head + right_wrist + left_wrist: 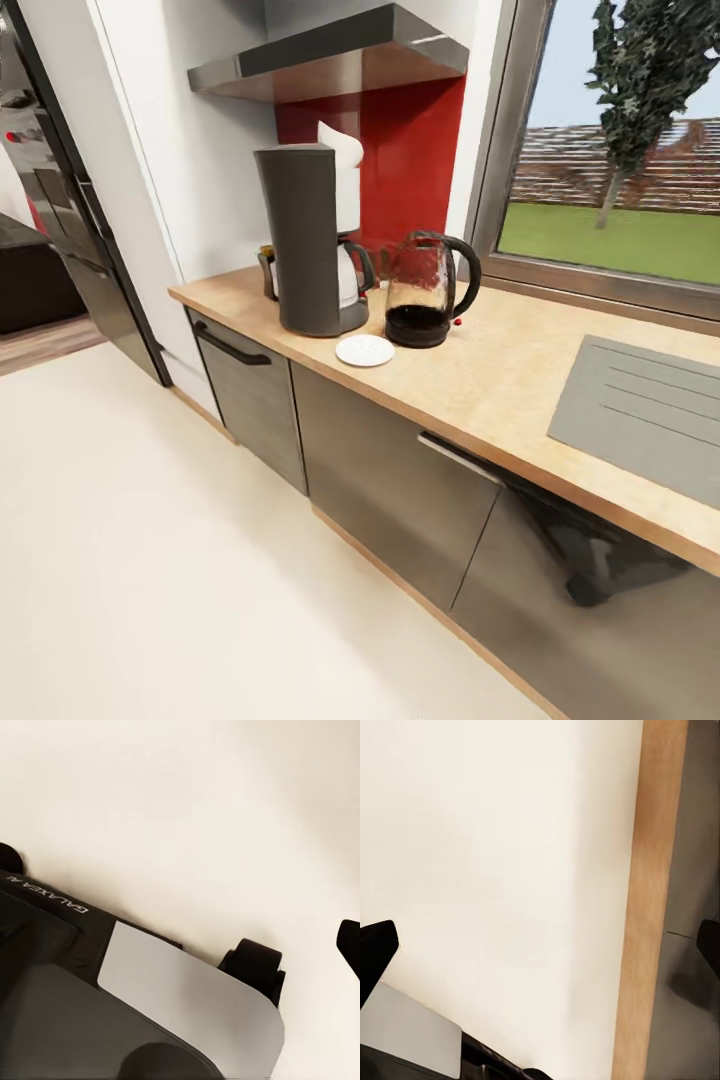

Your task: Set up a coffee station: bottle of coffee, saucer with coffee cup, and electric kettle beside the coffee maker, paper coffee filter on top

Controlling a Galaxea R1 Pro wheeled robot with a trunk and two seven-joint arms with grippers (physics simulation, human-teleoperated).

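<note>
On the beige kitchen countertop (500,380) stands the tall dark-grey coffee maker (303,240), with a white paper coffee filter (340,145) at its top. Just right of it sits the smoky glass electric kettle (428,290). The white saucer (365,350) lies bare in front of the two. A small dark object with a tan top (266,260), perhaps the bottle of coffee, peeks out behind the coffee maker's left side. The coffee cup is out of view. The kitchen shelf (330,55) hangs above, bare. My left gripper (540,952) and right gripper (180,945) are open, over the floor.
A grey sink drainer (640,410) is set into the counter at right, under a window (620,150). Dark cabinet fronts (390,470) run below the counter. A tall dark unit (70,200) stands at left. Cream floor (150,550) lies ahead. My own base (90,1005) is below the right gripper.
</note>
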